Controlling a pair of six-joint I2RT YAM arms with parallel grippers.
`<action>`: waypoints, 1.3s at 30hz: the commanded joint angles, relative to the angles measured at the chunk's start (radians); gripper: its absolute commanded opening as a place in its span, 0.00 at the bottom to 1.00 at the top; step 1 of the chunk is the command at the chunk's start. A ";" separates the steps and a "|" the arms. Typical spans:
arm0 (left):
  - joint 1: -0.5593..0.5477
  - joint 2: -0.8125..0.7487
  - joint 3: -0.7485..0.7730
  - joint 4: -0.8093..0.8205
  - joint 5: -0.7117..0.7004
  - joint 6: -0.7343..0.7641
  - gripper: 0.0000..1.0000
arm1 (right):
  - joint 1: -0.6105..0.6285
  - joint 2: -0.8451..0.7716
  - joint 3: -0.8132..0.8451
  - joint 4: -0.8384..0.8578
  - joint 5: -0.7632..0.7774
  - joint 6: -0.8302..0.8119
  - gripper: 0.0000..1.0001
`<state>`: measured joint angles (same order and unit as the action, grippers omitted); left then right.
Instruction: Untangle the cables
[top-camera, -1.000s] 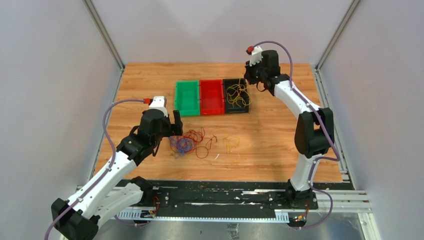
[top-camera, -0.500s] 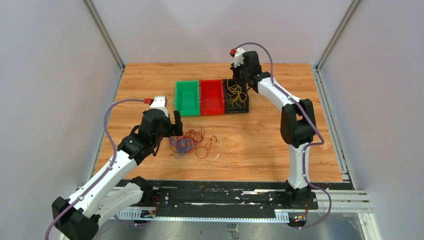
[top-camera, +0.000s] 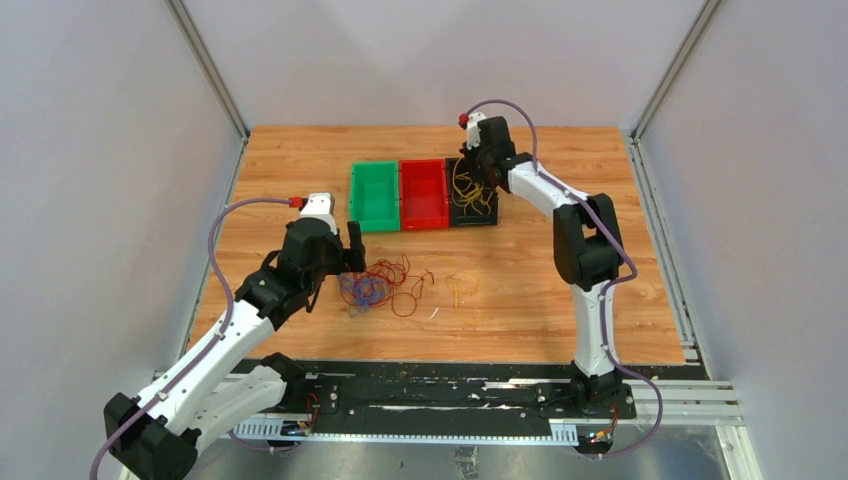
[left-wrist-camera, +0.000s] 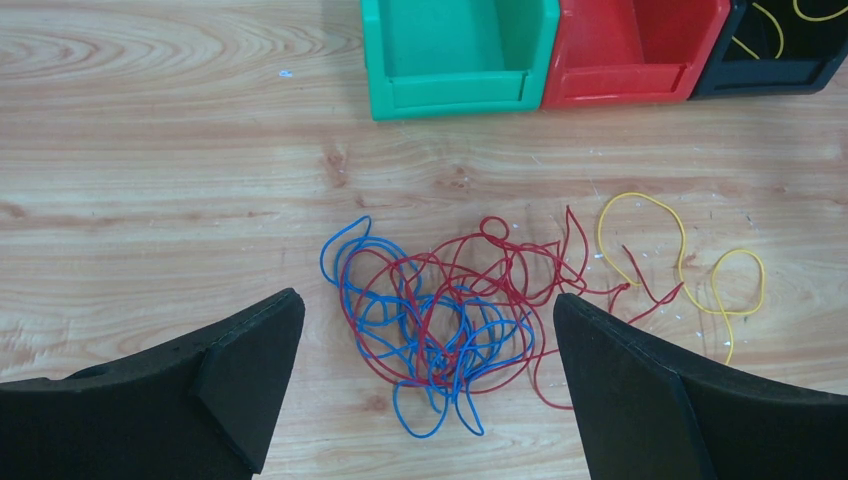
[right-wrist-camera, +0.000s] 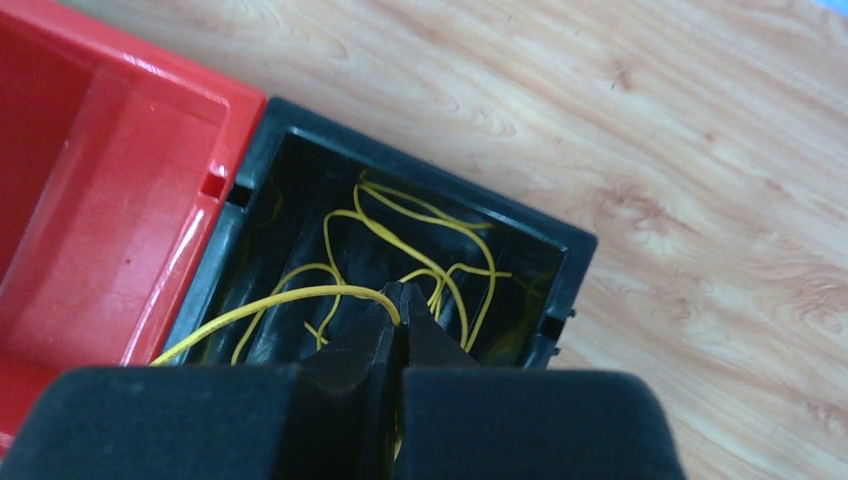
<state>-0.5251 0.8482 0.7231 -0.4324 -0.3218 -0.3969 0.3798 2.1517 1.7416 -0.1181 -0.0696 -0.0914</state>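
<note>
Yellow cable (right-wrist-camera: 300, 295) gripped in clenched right pincer (right-wrist-camera: 402, 300), over black bin (right-wrist-camera: 560, 240). Red-blue tangle (left-wrist-camera: 440, 320) on tabletop (left-wrist-camera: 150, 200), beneath released left pincer (left-wrist-camera: 428, 300), fingers spread wide.

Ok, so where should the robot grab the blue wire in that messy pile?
Pinch the blue wire at its loop sticking out to the left, coming straight down from above. There it lies flat, clear of the red wire, and the open left pincer hangs above.

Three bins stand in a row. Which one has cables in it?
The black bin, at the row's right end: yellow cables lie in it, while the green bin and red bin look empty.
</note>
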 joint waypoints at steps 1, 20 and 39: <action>-0.003 0.005 0.003 -0.006 -0.015 -0.004 1.00 | 0.024 -0.003 -0.047 0.001 0.041 0.017 0.00; -0.002 -0.007 -0.004 -0.005 -0.008 -0.011 1.00 | 0.025 0.046 -0.008 -0.025 0.039 0.027 0.05; -0.003 -0.011 -0.004 -0.007 -0.014 -0.010 1.00 | 0.027 -0.068 0.010 -0.072 -0.026 -0.013 0.39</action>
<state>-0.5251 0.8474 0.7231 -0.4324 -0.3214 -0.3977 0.3904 2.1471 1.7252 -0.1528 -0.0784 -0.0799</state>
